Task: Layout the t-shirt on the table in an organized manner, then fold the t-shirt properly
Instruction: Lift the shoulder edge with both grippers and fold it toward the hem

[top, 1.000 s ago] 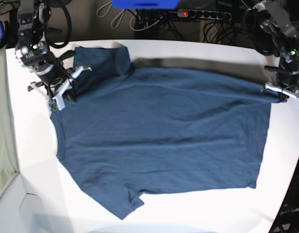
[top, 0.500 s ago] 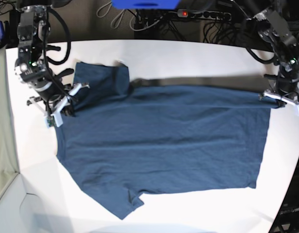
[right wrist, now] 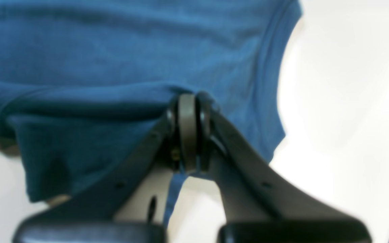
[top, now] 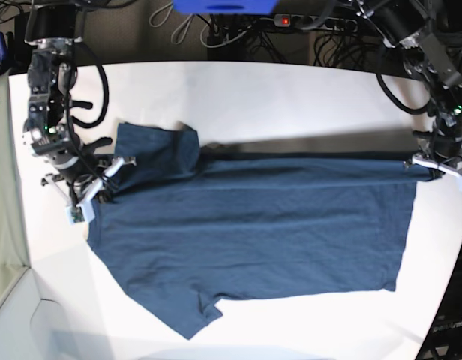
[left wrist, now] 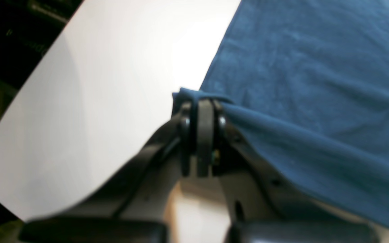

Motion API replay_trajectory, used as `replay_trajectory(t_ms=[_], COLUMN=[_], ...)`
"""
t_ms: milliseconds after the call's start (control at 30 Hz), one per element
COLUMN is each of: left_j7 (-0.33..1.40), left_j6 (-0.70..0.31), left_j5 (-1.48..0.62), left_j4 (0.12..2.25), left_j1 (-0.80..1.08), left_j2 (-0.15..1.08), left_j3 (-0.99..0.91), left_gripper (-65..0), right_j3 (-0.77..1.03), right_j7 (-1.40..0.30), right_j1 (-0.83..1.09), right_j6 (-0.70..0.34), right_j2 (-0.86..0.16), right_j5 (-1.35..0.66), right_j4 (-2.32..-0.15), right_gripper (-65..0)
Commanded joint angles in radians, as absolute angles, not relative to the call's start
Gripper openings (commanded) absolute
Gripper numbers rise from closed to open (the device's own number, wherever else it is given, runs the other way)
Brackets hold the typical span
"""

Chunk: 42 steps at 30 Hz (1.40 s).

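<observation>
The dark navy t-shirt point(top: 253, 232) lies spread across the white table point(top: 291, 97), its far long edge lifted and being folded toward the front. My left gripper point(top: 428, 168), at the right of the base view, is shut on a corner of the hem point(left wrist: 194, 96). My right gripper point(top: 102, 189), at the left of the base view, is shut on the shirt near the shoulder and neck point(right wrist: 187, 96). One sleeve point(top: 152, 150) sticks out behind the right gripper, and the other sleeve point(top: 190, 315) lies flat at the front.
Cables and a power strip point(top: 313, 22) run behind the table's far edge. A blue object point(top: 223, 6) sits at the top centre. The table's curved edge point(left wrist: 22, 111) drops off beside the left gripper.
Both grippers have carried the shirt's far edge toward the front of the table. The fold line has moved forward, uncovering more white table behind the shirt.
</observation>
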<state>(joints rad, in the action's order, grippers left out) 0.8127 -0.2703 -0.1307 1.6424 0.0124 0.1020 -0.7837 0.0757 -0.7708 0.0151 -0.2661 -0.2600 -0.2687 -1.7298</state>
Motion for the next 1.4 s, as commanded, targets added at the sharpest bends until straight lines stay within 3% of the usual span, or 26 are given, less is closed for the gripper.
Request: replay_trajectory(t_ms=[0, 767, 1367], left_j7=[0.792, 0.785, 0.783], left_j6=[-0.269, -0.266, -0.268], left_j5=[-0.13, -0.127, -0.134], left_j4=[1.656, 1.531, 1.468], left_j1=[-0.018, -0.127, -0.189], left_j2=[0.119, 0.148, 0.163], left_j3=[-0.786, -0.719, -0.717], left_gripper=[-65.0, -65.0, -64.6], right_j3=[0.079, 0.047, 0.008], right_j7=[-0.746, -0.739, -0.74], right_j1=[-0.01, -0.15, -0.176], right_j6=[-0.272, -0.272, -0.272], right_j2=[-0.269, -0.268, -0.268], right_j5=[-0.271, -0.271, -0.269], right_j4=[-1.747, -1.572, -1.564], right_gripper=[-65.0, -65.0, -65.0])
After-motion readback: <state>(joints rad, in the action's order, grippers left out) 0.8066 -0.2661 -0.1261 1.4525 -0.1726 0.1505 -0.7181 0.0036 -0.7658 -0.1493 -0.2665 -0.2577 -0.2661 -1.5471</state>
